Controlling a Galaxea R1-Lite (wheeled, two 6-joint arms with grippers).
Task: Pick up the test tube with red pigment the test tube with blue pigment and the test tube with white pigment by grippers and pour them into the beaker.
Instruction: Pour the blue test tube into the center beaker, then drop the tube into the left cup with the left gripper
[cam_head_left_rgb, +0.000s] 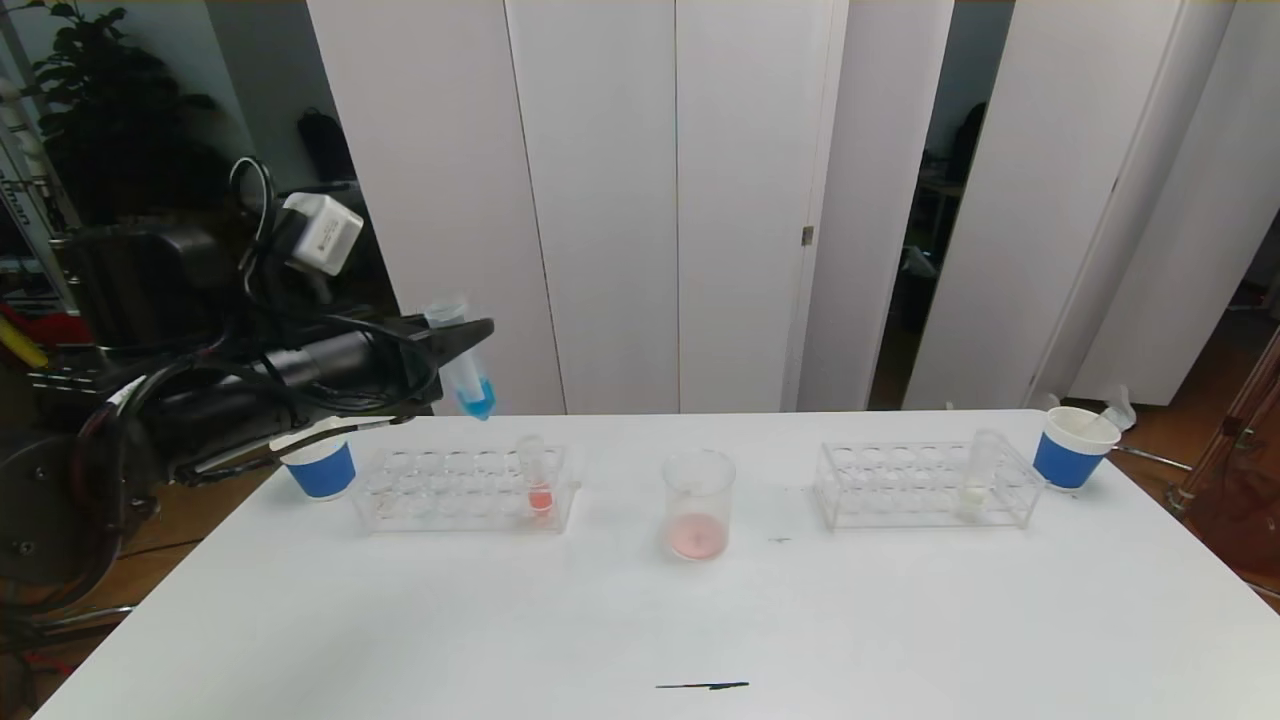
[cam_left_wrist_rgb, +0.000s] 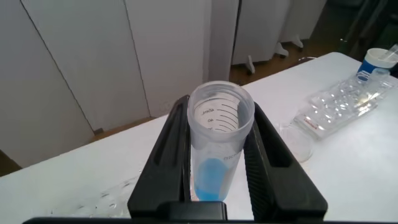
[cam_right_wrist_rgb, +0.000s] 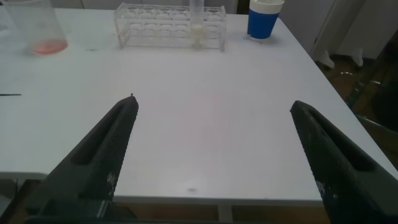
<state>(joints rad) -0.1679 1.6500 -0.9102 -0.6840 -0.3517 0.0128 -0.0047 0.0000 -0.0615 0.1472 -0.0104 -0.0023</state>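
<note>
My left gripper (cam_head_left_rgb: 465, 343) is shut on the test tube with blue pigment (cam_head_left_rgb: 468, 370) and holds it a little tilted in the air above the left clear rack (cam_head_left_rgb: 440, 492). In the left wrist view, the tube (cam_left_wrist_rgb: 219, 146) sits between the two black fingers of that gripper (cam_left_wrist_rgb: 219, 111), blue at its bottom. The test tube with red pigment (cam_head_left_rgb: 538, 482) stands in that rack. To its right, the beaker (cam_head_left_rgb: 698, 503) holds pink-red liquid. The test tube with white pigment (cam_head_left_rgb: 981, 472) stands in the right rack (cam_head_left_rgb: 900, 487). My right gripper (cam_right_wrist_rgb: 214, 104) is open over the table's near edge.
Two white paper cups with blue bands stand on the table, one just left of the left rack (cam_head_left_rgb: 320, 465) and one at the far right (cam_head_left_rgb: 1072, 447). A short black mark (cam_head_left_rgb: 702, 686) lies near the table's front edge. White panels stand behind the table.
</note>
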